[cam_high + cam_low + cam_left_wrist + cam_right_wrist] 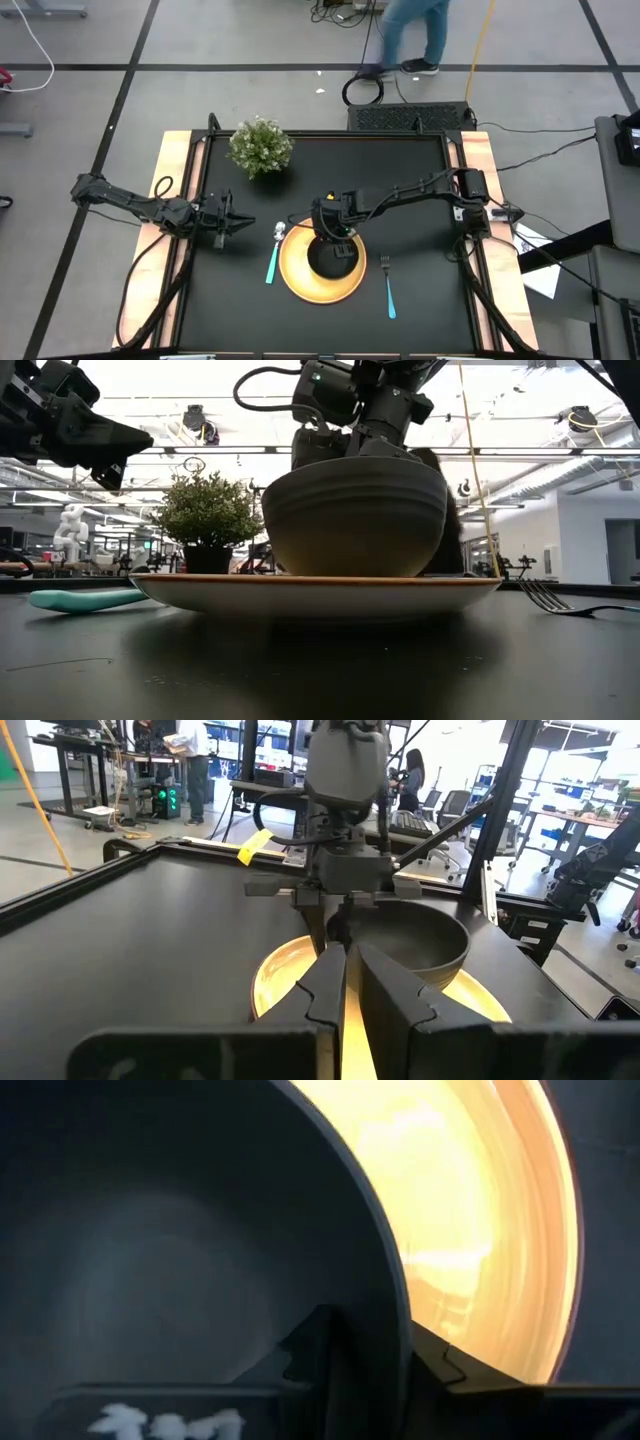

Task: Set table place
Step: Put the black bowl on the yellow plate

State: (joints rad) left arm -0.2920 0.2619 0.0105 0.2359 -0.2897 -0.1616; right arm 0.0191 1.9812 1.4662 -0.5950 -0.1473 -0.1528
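High view first: the place looks nearly laid. My yellow plate (pixel 300 283) lies on the counter (pixel 420 170), the black bowl (pixel 330 258) sits on it, the spoon (pixel 273 255) lies just beside the plate on my left side, and the fork (pixel 387 287) lies near it on my right. My right fingers (pixel 365 1370) straddle the bowl's wall at its rim, one inside and one outside, set narrow. I cannot tell whether they grip the wall or stand just free of it. My left fingers (pixel 350 982) are closed on nothing and wait above the counter beside the spoon. By my reckoning only letting go of the bowl and lifting away is left.
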